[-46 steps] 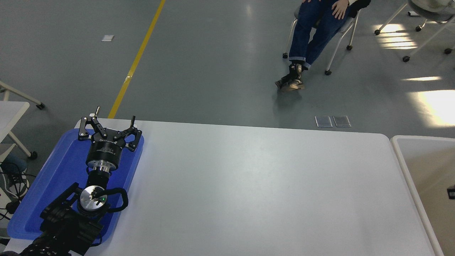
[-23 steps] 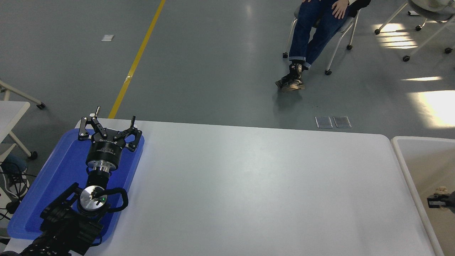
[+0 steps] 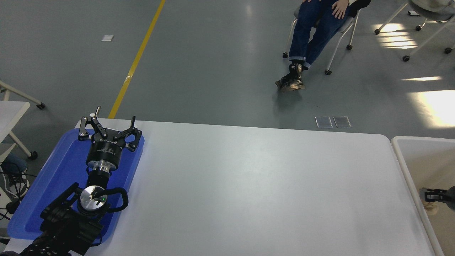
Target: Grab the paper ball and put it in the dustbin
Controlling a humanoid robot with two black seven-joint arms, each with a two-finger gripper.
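Observation:
The dustbin (image 3: 406, 170) stands at the table's right end, with a white rounded rim and beige inner walls. My right gripper (image 3: 431, 195) reaches in from the right edge, over the bin's inside. The paper ball (image 3: 431, 208), a small tan lump, shows just below the gripper inside the bin. I cannot tell whether the gripper touches it. My left gripper (image 3: 108, 122) is parked open and empty over the blue tray (image 3: 53, 185) at the lower left.
The white table (image 3: 249, 185) spans the middle of the view. A person sits on a chair (image 3: 341, 32) on the floor beyond the table's far side, with their feet (image 3: 291, 81) stretched forward. Another small table (image 3: 10, 113) stands at the left.
My right gripper came into view from the right edge over the dustbin and moved left. The paper ball, first seen at the gripper, now shows below it.

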